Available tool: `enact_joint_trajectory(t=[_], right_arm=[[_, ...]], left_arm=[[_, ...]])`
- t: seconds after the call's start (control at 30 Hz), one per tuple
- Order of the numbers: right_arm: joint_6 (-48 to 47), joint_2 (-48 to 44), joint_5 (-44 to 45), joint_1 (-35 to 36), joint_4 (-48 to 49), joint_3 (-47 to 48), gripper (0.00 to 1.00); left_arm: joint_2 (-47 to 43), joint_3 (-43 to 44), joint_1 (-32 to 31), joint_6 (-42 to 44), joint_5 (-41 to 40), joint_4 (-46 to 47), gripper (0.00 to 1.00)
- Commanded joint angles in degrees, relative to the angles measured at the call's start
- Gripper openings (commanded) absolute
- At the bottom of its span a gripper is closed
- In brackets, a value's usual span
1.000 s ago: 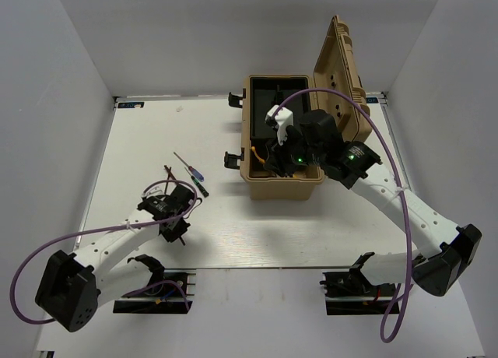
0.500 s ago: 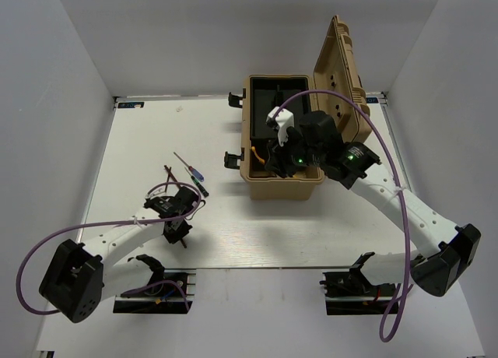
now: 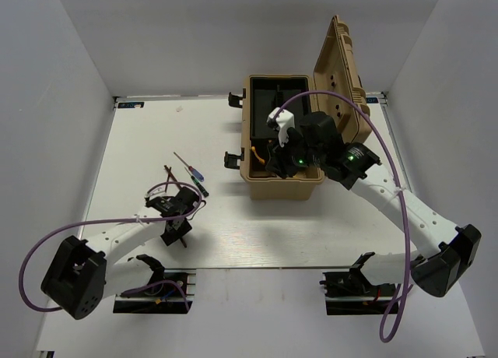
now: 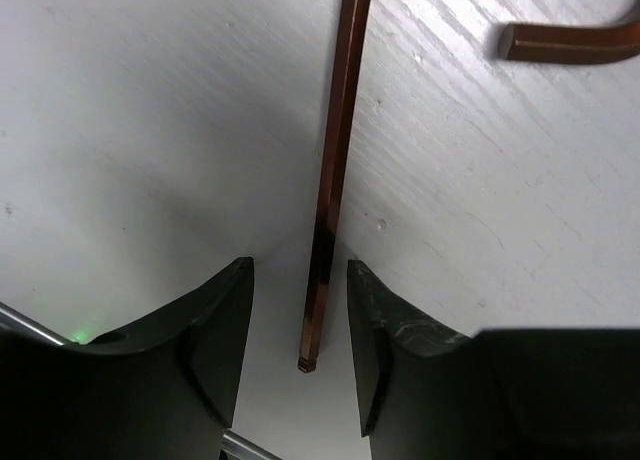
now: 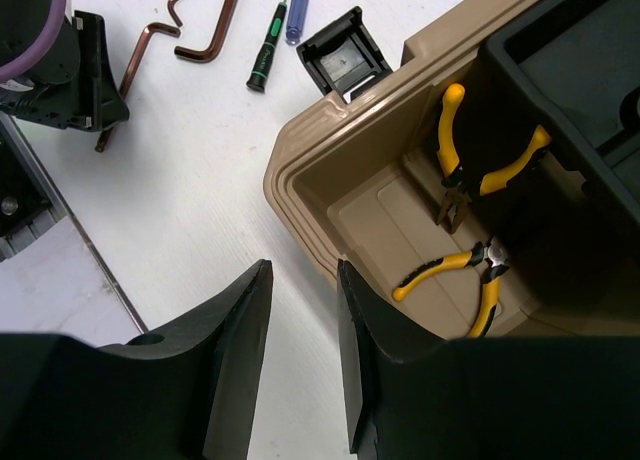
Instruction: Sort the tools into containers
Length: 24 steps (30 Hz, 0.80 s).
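Straddling the near end of a thin brown hex key point(image 4: 337, 180) with the left gripper point(image 4: 300, 275), fingers point(image 4: 215, 340) spread, one on each side of the shaft and clamping nothing. Lies flat on the white surface point(image 4: 150, 130), with a second hex key point(image 4: 570, 42), bent at its end, just beyond. Sits, in the overhead view, low at the left side of the surface, well apart from the tan toolbox point(image 3: 284, 188). Shows near the keys a blue-handled screwdriver point(image 5: 298, 8) and a green-and-black screwdriver point(image 5: 266, 52) side by side, close to a black latch point(image 5: 345, 52) on the toolbox wall. Hangs the right gripper point(image 5: 303, 275) above the toolbox's near left corner, likewise spread and holding nothing. Stands open, with the ribbed lid point(image 3: 342, 66) raised at the right. Holds pliers point(image 5: 480, 175) with yellow-and-black handles beside the dark inner tray point(image 5: 580, 90), and second pliers point(image 5: 455, 270) of the same colours just nearer, on the tan floor of the same compartment.
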Motion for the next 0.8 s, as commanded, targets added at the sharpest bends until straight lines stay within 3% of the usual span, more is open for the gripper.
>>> enact_joint_trajectory(t=[0.0, 0.2, 0.43, 0.77], right_arm=[[-0.51, -2.15, -0.67, -0.29, 1.64, -0.29, 0.38], [-0.51, -3.29, -0.49, -0.38, 1.64, -0.64, 0.38], [-0.51, -4.26, -0.4, -0.91, 1.55, -1.17, 0.38], [-0.43, -4.61, -0.67, -1.26, 1.29, -0.9, 0.38]], left_arm=[[1.16, 1.94, 0.87, 1.53, -3.52, 0.31, 0.53], [5.03, 1.95, 1.39, 2.59, -4.06, 2.77, 0.44], [8.02, 0.28, 1.4, 3.12, -1.78, 5.76, 0.26], [4.86, -3.24, 1.4, 2.6, 0.43, 7.61, 0.36]])
